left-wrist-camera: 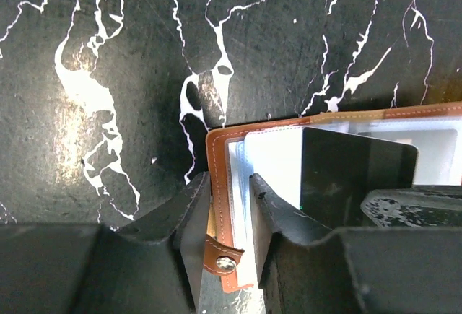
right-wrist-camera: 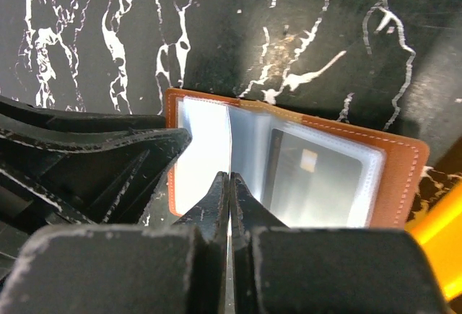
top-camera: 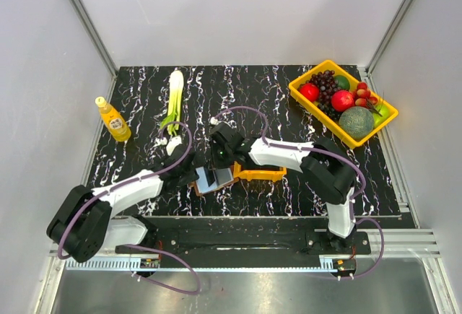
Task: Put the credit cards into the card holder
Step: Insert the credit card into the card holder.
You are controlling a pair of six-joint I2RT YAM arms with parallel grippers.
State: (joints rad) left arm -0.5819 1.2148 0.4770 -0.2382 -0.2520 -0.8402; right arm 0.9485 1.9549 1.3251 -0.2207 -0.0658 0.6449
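Left claw [left-wrist-camera: 228,181] tight on the card holder [right-wrist-camera: 395,173] — right claw [right-wrist-camera: 229,178] tight on a credit card [left-wrist-camera: 354,169], orange bin [top-camera: 263,175] just beside.

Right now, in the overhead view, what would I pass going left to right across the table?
Yellow bottle → leek → brown card holder → small orange bin → yellow fruit tray.

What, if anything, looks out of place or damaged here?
Nothing stands out: the card holder lies open on the table, the juice bottle stands upright, and the fruit sits inside its yellow tray; no spills.
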